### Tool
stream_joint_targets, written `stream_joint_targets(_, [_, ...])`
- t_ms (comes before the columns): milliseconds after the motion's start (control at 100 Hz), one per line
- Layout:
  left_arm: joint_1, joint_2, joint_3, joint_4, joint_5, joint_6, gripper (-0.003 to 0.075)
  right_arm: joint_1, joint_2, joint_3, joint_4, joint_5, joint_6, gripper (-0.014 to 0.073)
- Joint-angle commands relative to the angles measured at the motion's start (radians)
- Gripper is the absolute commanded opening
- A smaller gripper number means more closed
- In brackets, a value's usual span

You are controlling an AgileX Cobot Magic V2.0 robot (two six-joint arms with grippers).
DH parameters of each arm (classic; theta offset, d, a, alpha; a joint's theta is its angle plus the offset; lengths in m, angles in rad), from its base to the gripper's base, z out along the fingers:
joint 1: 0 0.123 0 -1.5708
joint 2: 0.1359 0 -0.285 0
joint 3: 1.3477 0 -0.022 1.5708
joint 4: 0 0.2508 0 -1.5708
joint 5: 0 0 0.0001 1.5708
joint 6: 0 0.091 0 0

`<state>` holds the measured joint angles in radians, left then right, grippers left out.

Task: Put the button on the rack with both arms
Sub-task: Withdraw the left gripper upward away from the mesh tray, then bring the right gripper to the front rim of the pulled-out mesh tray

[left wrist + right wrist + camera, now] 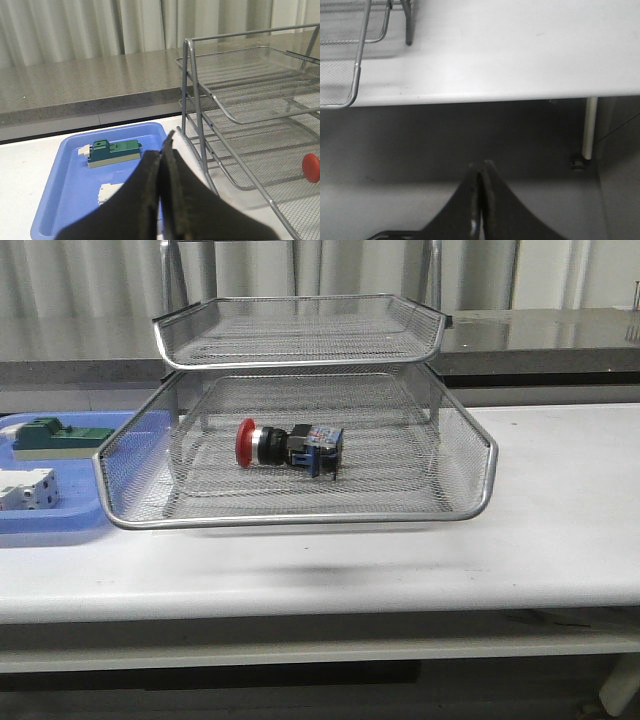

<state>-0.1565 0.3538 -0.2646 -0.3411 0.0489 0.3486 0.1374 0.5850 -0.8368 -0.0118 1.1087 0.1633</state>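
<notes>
The button, red cap to the left and bluish block to the right, lies on its side in the lower tier of the silver wire-mesh rack. Its red cap also shows in the left wrist view. No arm shows in the front view. My left gripper is shut and empty, above the blue tray beside the rack's uprights. My right gripper is shut and empty, off the table's front edge, with the rack's corner far from it.
A flat blue tray at the table's left holds a green block and a white breaker block; both also show in the left wrist view. A table leg stands below the table's edge.
</notes>
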Motion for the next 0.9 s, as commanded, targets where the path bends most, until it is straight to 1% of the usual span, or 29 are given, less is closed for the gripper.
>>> stream_joint_targets(0, [0.003, 0.006, -0.029, -0.007, -0.068, -0.01, -0.002, -0.003, 0.08, -0.032, 0.077, -0.068, -0.067, -0.0067])
stream_joint_targets(180, [0.003, 0.006, -0.029, -0.007, -0.068, -0.01, -0.002, -0.002, 0.247, -0.032, 0.327, -0.089, -0.285, -0.0065])
stream_joint_targets(280, [0.003, 0.006, -0.029, -0.007, -0.068, -0.01, -0.002, 0.0, 0.352, -0.032, 0.408, -0.104, -0.355, -0.0065])
stream_joint_targets(380, [0.003, 0.006, -0.029, -0.007, -0.068, -0.01, -0.002, 0.024, 0.439, -0.032, 0.416, -0.12, -0.371, -0.0061])
stream_joint_targets(450, [0.003, 0.006, -0.029, -0.007, -0.068, -0.01, -0.002, 0.059, 0.495, -0.032, 0.413, -0.137, -0.374, -0.0057])
stream_joint_targets(610, [0.003, 0.006, -0.029, -0.007, -0.068, -0.01, -0.002, 0.178, 0.616, -0.032, 0.407, -0.211, -0.374, -0.0057])
stream_joint_targets(780, [0.003, 0.006, -0.029, -0.007, -0.068, -0.01, -0.002, 0.318, 0.739, -0.032, 0.407, -0.326, -0.374, -0.0057])
stream_joint_targets(890, [0.003, 0.006, -0.029, -0.007, -0.068, -0.01, -0.002, 0.389, 0.81, -0.034, 0.406, -0.398, -0.374, -0.0057])
